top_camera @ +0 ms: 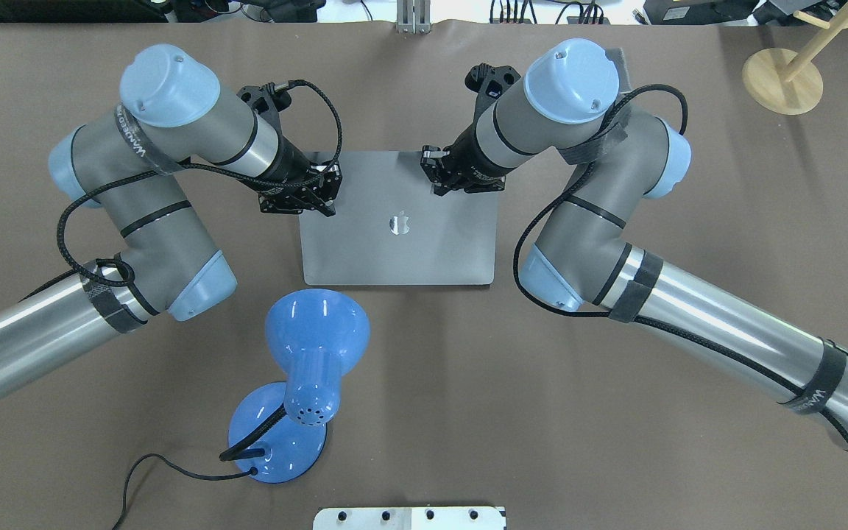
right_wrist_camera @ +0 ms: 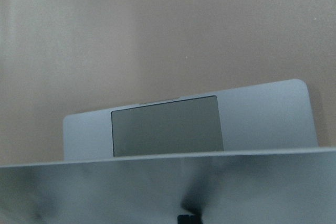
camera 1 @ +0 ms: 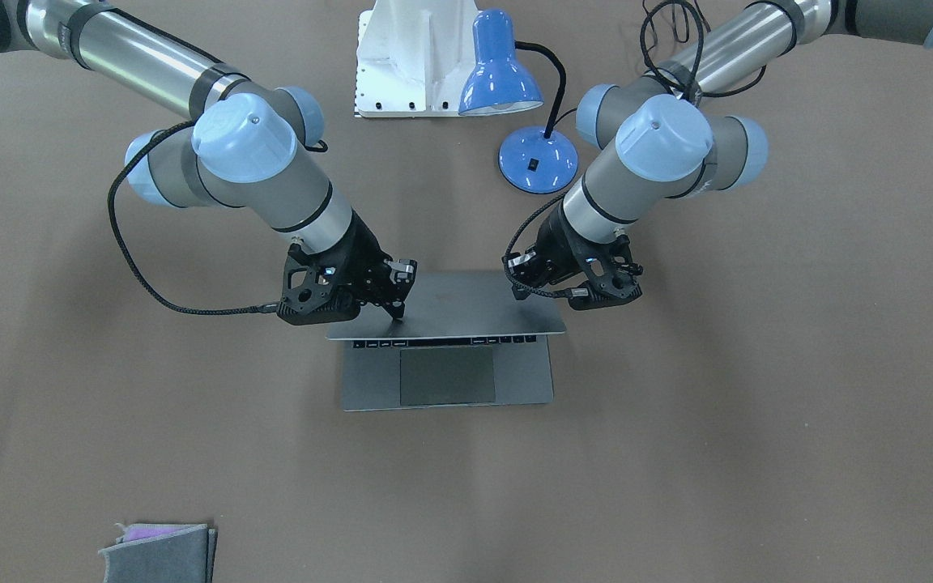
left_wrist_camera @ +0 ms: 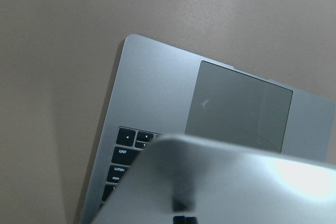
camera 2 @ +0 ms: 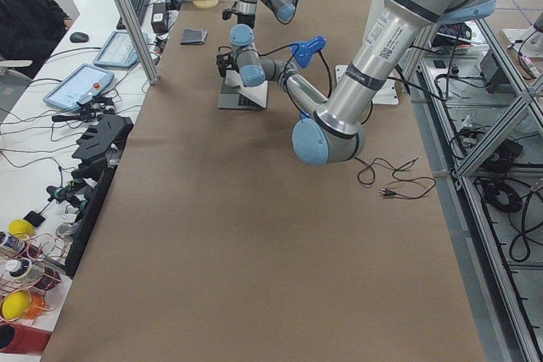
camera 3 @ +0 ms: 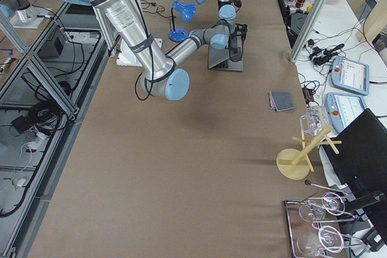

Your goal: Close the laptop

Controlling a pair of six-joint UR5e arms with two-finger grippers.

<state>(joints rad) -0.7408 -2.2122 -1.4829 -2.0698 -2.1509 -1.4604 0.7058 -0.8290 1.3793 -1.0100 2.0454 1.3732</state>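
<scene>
Laptop (camera 1: 450, 308) sits mid-bench (camera 1: 677, 453) in the front-facing view, its lid tilted low over the keyboard with the trackpad (camera 1: 446, 376) uncovered. The right jaws, closed on nothing, touch the lid near one end. The left jaws, likewise closed, rest at the other end. From overhead, the lid hides the base, its logo (top_camera: 398, 224) faces up, and a blue lamp (top_camera: 313, 331) stands near the hinge side. Both wrist views look past the lid's edge onto the trackpad.
</scene>
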